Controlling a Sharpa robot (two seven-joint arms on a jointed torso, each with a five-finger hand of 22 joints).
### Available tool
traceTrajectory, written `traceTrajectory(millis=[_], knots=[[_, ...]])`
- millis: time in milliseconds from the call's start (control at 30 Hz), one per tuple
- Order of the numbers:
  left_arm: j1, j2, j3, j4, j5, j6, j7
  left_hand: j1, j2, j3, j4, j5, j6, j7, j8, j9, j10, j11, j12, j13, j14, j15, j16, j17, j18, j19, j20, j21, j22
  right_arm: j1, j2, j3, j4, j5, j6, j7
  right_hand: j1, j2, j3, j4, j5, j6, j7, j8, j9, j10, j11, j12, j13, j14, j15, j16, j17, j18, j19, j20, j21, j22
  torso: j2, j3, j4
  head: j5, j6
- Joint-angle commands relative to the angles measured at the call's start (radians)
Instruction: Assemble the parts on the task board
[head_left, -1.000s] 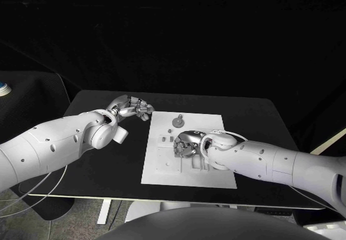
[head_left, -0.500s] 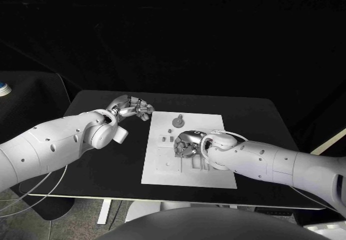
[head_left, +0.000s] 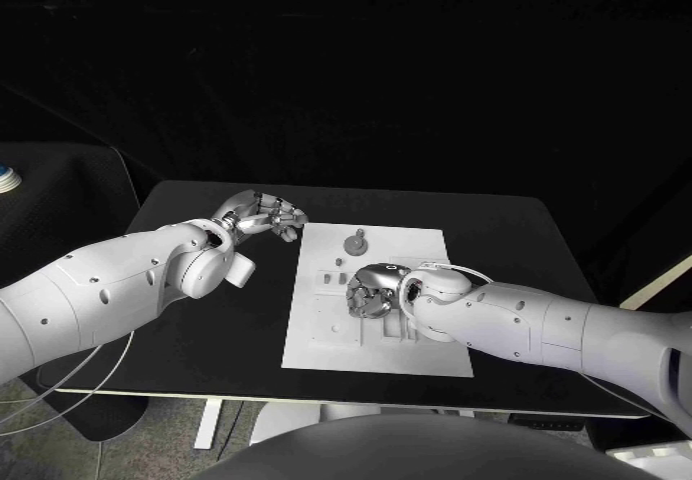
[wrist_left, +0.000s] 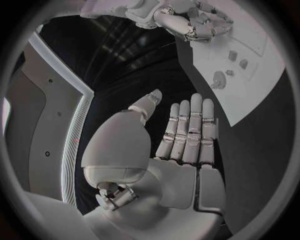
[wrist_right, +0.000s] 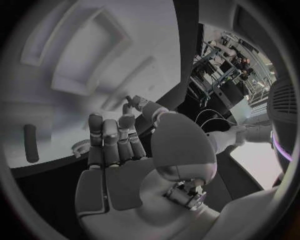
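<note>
While my right hand (head_left: 372, 291) hovers over the task board (head_left: 378, 345) centre w/ fingers curled, a small part pinched between thumb and index finger, I'm about to release it onto the board. Round keyed part (head_left: 356, 240) sits on the board at 12 o'clock from that hand, untouched. A dark pin (wrist_right: 30, 143) is held between my thumb and index fingertips (wrist_right: 95, 120) in the wrist view. Left hand (head_left: 265, 217) is parked off the board at 10 o'clock, fingers straight, empty. Best approach imo: come down slow, release the part gently, keep the wrist level so nothing gets knocked. Can't tell which slot it belongs to.
</note>
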Motion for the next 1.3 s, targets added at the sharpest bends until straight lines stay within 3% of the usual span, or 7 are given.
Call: traceTrajectory(millis=[33,300,333,400,533,1000,1300], knots=[[0.001,0.001,0.001,0.002,0.007,0.009,0.006,-0.009,0.004,0.000,0.008,0.002,0.000,0.002,-0.006,-0.001,0.003,0.004,-0.004,0.002,0.007,-0.001,-0.004,-0.001,0.011,-0.007,-0.001,-0.006,0.002,-0.006,0.001,-0.006,0.000,-0.026,0.028,-0.005,0.002,0.003,0.007,-0.001,0.007,0.033,0.023,0.006,0.002,0.007,0.003,-0.004,-0.001,0.001,-0.004,0.002,-0.001,0.007,0.008,0.001,0.123,0.001,0.000,0.0000,0.0000,0.000,0.000],[0.001,0.002,0.001,0.001,0.007,0.010,0.006,-0.009,0.004,0.000,0.008,0.002,0.000,0.002,-0.006,-0.001,0.003,0.004,-0.005,0.002,0.007,-0.001,-0.005,-0.001,0.011,-0.007,-0.001,-0.006,0.002,-0.006,0.002,-0.007,0.000,-0.027,0.002,-0.009,0.002,0.003,0.007,-0.001,0.007,0.033,0.023,0.006,0.002,0.007,0.003,-0.004,-0.001,0.001,-0.004,0.002,-0.001,0.007,0.008,0.001,0.123,0.001,0.000,0.0001,-0.0001,-0.001,0.000],[0.001,0.002,0.001,0.001,0.007,0.010,0.006,-0.009,0.004,0.000,0.008,0.002,0.000,0.002,-0.006,-0.001,0.004,0.004,-0.005,0.002,0.007,-0.001,-0.005,-0.001,0.011,-0.007,-0.001,-0.006,0.002,-0.006,0.002,-0.007,-0.001,-0.027,-0.002,-0.009,-0.009,-0.043,0.005,-0.003,0.005,0.013,0.026,-0.010,-0.005,0.001,0.005,-0.010,-0.005,-0.001,-0.003,-0.001,-0.003,0.006,0.007,0.002,0.121,0.001,0.000,0.0002,-0.0002,-0.001,0.000],[0.001,0.002,0.001,0.000,0.007,0.011,0.006,-0.009,0.004,0.000,0.008,0.002,0.000,0.002,-0.006,-0.001,0.004,0.004,-0.005,0.002,0.007,-0.001,-0.005,-0.001,0.011,-0.007,-0.001,-0.006,0.002,-0.006,0.001,-0.007,0.000,-0.027,-0.013,-0.011,-0.018,-0.080,0.007,-0.005,0.006,-0.018,0.030,-0.031,-0.014,-0.005,0.007,-0.015,-0.007,-0.004,-0.002,-0.004,-0.004,0.006,0.006,0.002,0.119,0.000,0.000,0.0002,-0.0002,-0.001,0.000],[0.001,0.002,0.001,0.000,0.007,0.012,0.005,-0.009,0.004,0.000,0.008,0.002,0.000,0.002,-0.006,-0.001,0.004,0.004,-0.005,0.002,0.007,-0.001,-0.005,-0.001,0.011,-0.007,-0.001,-0.006,0.002,-0.006,-0.002,-0.008,0.003,-0.026,-0.026,-0.011,-0.029,-0.111,0.000,-0.008,0.005,-0.075,0.037,-0.063,-0.028,-0.019,0.011,-0.020,-0.009,-0.010,0.000,-0.008,-0.005,0.004,0.001,0.003,0.116,0.000,0.000,0.0002,-0.0001,-0.001,0.000],[0.001,0.001,0.001,-0.002,0.007,0.011,0.004,-0.010,0.004,0.000,0.008,0.002,-0.001,0.002,-0.006,-0.001,0.004,0.004,-0.006,0.002,0.007,-0.001,-0.006,-0.001,0.011,-0.007,-0.001,-0.006,0.002,-0.005,-0.054,-0.006,0.061,-0.010,-0.118,-0.009,-0.039,-0.129,-0.033,-0.017,0.003,-0.137,0.041,-0.085,-0.042,-0.041,0.017,-0.023,-0.009,-0.023,0.004,-0.009,-0.003,0.002,-0.012,0.003,0.112,-0.001,0.000,0.0011,-0.0017,-0.005,0.000],[0.001,-0.001,0.001,-0.004,0.007,0.012,0.004,-0.010,0.004,0.000,0.008,0.002,-0.001,0.002,-0.006,-0.001,0.004,0.004,-0.006,0.002,0.007,-0.001,-0.006,-0.002,0.011,-0.007,-0.001,-0.006,0.002,0.021,-0.121,0.036,0.143,0.027,-0.154,-0.006,-0.039,-0.129,-0.034,-0.017,0.003,-0.138,0.041,-0.084,-0.042,-0.041,0.017,-0.023,-0.009,-0.024,0.004,-0.009,-0.003,0.002,-0.012,0.003,0.113,0.000,0.000,0.0013,-0.0019,-0.014,0.000]])
